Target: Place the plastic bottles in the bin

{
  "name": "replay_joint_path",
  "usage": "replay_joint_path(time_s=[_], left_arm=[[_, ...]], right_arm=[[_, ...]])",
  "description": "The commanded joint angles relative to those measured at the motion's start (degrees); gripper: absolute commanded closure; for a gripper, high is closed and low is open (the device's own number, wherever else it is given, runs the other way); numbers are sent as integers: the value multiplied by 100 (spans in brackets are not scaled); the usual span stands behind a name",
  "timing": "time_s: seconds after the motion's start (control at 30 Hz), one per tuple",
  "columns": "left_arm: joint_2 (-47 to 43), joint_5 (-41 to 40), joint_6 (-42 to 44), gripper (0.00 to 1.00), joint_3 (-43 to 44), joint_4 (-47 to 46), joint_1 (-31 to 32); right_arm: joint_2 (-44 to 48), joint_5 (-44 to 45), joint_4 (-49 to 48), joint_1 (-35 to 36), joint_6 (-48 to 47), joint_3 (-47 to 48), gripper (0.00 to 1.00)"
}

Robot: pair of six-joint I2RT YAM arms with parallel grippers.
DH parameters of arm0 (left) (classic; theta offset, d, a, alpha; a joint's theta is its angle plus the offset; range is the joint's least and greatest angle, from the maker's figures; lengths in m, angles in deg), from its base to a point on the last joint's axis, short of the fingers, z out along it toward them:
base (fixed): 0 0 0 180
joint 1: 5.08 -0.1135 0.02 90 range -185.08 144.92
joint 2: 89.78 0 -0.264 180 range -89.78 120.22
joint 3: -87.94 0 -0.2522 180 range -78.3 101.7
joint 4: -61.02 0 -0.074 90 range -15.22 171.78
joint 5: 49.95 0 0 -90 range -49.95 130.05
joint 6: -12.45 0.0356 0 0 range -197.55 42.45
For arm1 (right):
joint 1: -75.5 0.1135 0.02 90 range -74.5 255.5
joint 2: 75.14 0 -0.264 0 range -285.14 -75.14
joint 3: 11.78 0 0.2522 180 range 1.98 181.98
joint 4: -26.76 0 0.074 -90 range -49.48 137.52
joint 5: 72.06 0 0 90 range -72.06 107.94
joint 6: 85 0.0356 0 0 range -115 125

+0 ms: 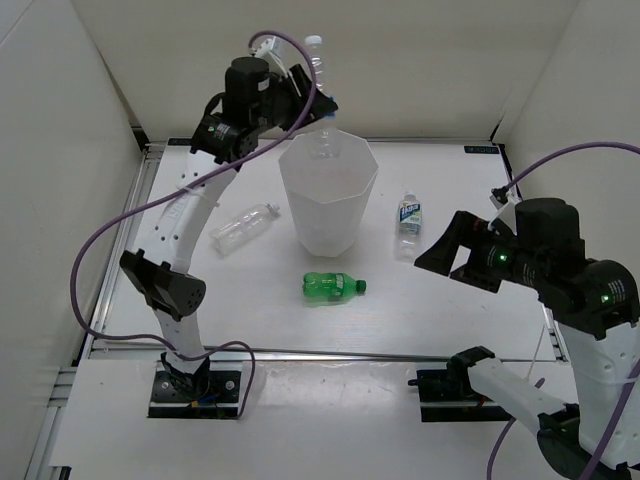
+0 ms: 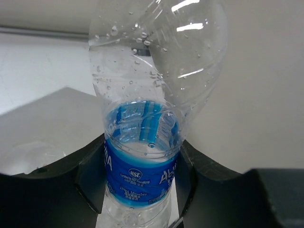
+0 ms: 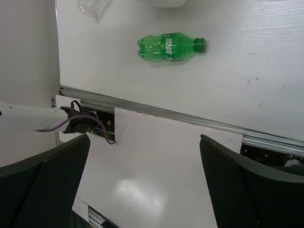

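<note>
At the bottom of the top view, the two arm bases are bolted to a white board [image 1: 320,400]. Low on the right, the right gripper [image 1: 440,255] hangs over the table [image 1: 470,310] with its jaws spread wide and nothing between them.

Four bottles show: one green and three clear.
- The green soda bottle [image 1: 333,286] lies on its side at mid-frame, cap to the right.
- The labelled water bottle [image 1: 407,225] lies right of the bin.
- A bare clear bottle [image 1: 243,226] lies left of the bin.
- The held water bottle [image 1: 318,62] is further up, clenched in the left gripper [image 1: 318,108] above the bin's far rim.

In the left wrist view, the black fingers [image 2: 90,166] press either side of the held bottle's blue label, and droplets cling inside it.

The single bin [image 1: 300,215] stands upright at centre, white and faceted. I cannot tell whether anything lies at its bottom.

The table is white and matte, edged by metal rails. Plain white walls [image 1: 60,120] close it in on the left, right and far sides.
</note>
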Motion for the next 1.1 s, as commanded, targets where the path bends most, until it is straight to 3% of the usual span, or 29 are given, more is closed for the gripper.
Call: replay_joint_path(time_s=[0.0,0.03,0.13,0.37,0.57,0.8,0.97,1.07], left_arm=[[-22,16,48,52,-93,1,137],[30,16,48,47,-172,1,260],[-39,-89,189,0,-347,1,384],[-382,-264,241,0,-287,1,445],[-1583,-1389,417,0,-1066,1,657],[-3220,-2251,567,0,-2192,299,762],[-3950,-2786,330,0,-2475,1492,814],[-4363,-3007,215,0,-2606,1995,815]], right_arm=[[145,47,-7,10,130,-116,0],[206,152,-7,10,130,-168,0],[207,573,204,10,262,-168,0],[-530,1883,468,10,394,-476,0],[-2372,2587,-243,-129,78,-564,0],[-4853,2587,-665,-403,-414,823,0],[-6241,2474,-789,-674,-853,2026,0],[-6744,2351,-921,-789,-915,2283,0]])
